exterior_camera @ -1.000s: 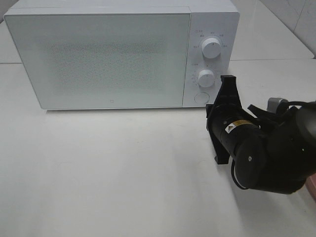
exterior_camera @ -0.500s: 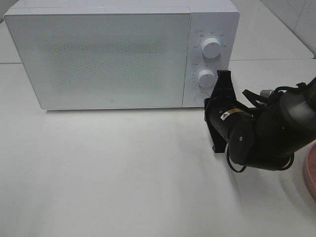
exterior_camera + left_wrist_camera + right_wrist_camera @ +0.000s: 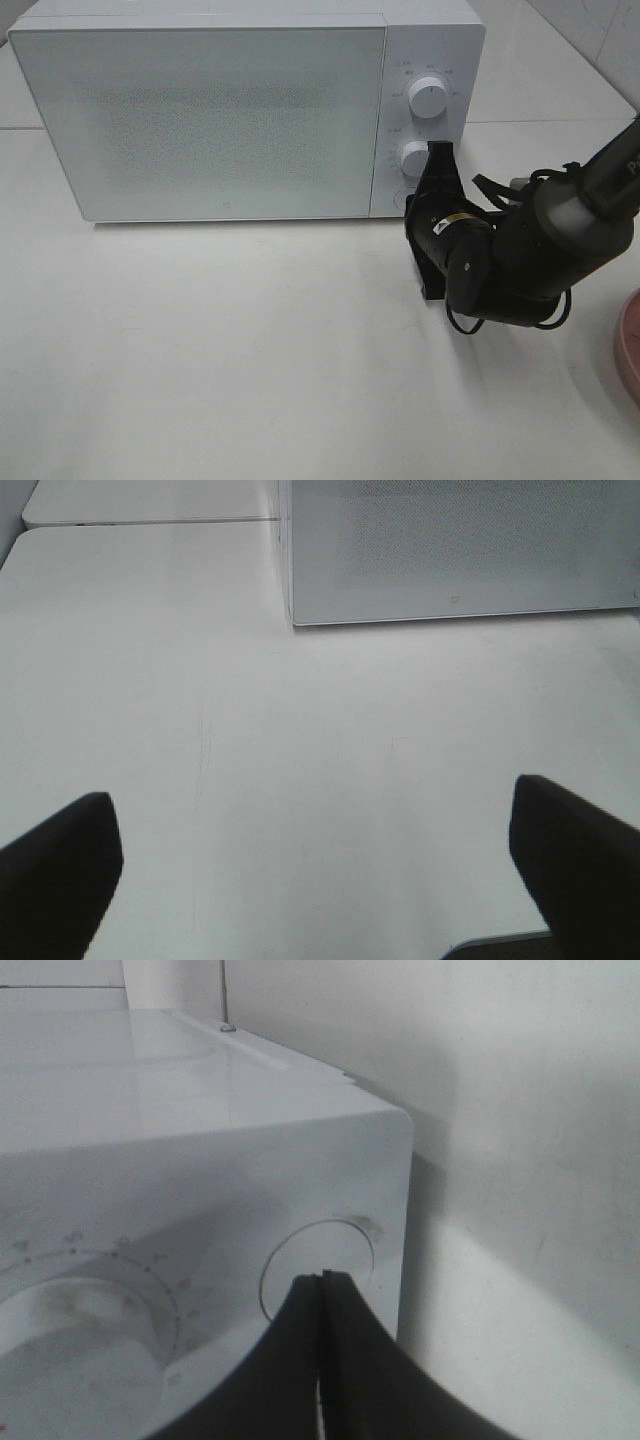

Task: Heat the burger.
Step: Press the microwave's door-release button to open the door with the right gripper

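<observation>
Two dials (image 3: 430,98), markings unreadable; right fingers (image 3: 290,1360) closed at microwave button (image 3: 322,1248); left fingers (image 3: 60,870) spread.

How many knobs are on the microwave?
2: the upper knob, and the lower knob just under it, beside the right gripper. The gripper may hide more below.

— What does everything stand on?
— A white table (image 3: 250,350), smooth and faintly glossy, with a soft bright sheen toward the near middle.
— One piece?
— No. A thin seam (image 3: 560,122) runs left to right across the far part, with more white tabletop behind it.
— Any wall?
— A pale grey tiled wall (image 3: 612,40) at the far right corner. The light is even and the shadows are soft.
</observation>
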### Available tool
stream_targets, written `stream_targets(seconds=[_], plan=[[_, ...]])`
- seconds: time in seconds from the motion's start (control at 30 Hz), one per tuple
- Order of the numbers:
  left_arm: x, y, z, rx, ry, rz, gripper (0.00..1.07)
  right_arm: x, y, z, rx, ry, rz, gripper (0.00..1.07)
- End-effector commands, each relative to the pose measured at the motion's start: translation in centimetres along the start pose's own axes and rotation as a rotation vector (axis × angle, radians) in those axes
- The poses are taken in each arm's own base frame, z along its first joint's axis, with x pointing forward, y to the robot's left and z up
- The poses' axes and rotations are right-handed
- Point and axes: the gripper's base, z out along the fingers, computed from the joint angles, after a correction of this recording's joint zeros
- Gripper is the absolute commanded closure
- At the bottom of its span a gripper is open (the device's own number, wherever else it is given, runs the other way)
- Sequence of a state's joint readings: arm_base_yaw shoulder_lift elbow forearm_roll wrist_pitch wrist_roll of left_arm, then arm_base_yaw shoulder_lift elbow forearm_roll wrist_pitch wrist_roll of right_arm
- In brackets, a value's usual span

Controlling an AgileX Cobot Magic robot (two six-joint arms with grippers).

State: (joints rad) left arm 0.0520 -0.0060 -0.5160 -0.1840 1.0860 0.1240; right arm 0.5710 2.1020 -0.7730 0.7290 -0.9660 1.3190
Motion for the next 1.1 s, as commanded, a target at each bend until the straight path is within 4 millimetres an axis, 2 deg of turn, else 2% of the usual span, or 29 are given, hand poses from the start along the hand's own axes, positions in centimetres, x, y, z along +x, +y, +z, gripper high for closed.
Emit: stream_targets(seconds=[0.03, 0.4, 0.63, 1.1], plan=[[0.0, -0.1, -0.2, 0.006, -0.027, -0.006, 0.09, 0.4, 0.1, 0.6, 0.006, 0.014, -0.022, 1.07], [0.0, -0.1, -0.2, 0.006, -0.027, -0.006, 0.09, 0.6, 0.9, 1.6, -0.035, -0.017, 0.008, 1.07], [0.0, -0.1, -0.2, 0.006, -0.027, -0.006, 0.09, 0.3, 0.7, 1.8, -0.052, -0.051, 0.006, 1.07], [0.0, -0.1, -0.2, 0.006, -0.027, -0.006, 0.09, 1.4, 2.5, 3.2, -0.149, -0.053, 0.01, 1.07]])
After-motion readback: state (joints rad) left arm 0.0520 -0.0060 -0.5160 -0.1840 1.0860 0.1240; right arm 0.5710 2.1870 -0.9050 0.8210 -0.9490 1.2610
